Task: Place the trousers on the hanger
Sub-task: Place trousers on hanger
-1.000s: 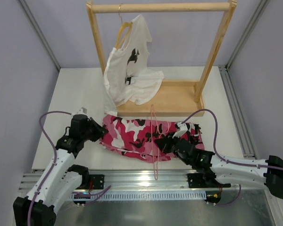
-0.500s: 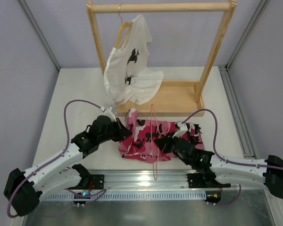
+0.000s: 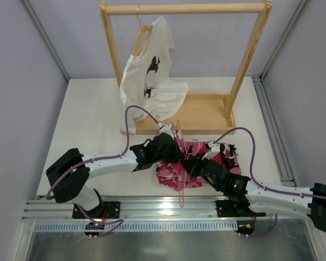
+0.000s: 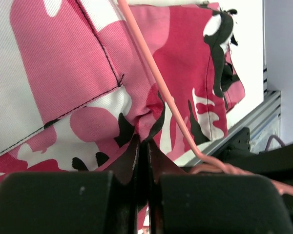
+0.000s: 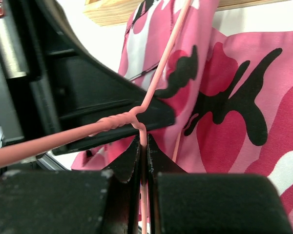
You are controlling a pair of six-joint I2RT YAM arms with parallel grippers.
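Note:
The camouflage trousers (image 3: 176,169) lie bunched on the white table in front of the rack base. In the left wrist view their pink, white and black cloth (image 4: 78,73) fills much of the frame. My left gripper (image 3: 173,150) is shut on a fold of that cloth (image 4: 142,139). The thin pink wire hanger (image 3: 179,191) lies across the trousers, one end over the near rail. My right gripper (image 3: 192,166) is shut on the hanger wire (image 5: 143,142) just below its twisted neck. The wire (image 4: 162,85) also crosses the cloth diagonally in the left wrist view.
A wooden rack (image 3: 179,8) stands at the back on its wooden base (image 3: 204,114). A white T-shirt (image 3: 149,81) hangs from it on a wooden hanger. A metal rail (image 3: 152,209) runs along the near table edge. Purple cables loop over both arms.
My left arm has swept far to the right, dragging the trousers' left end with it and bunching the cloth by the hanger. The right arm has barely moved.

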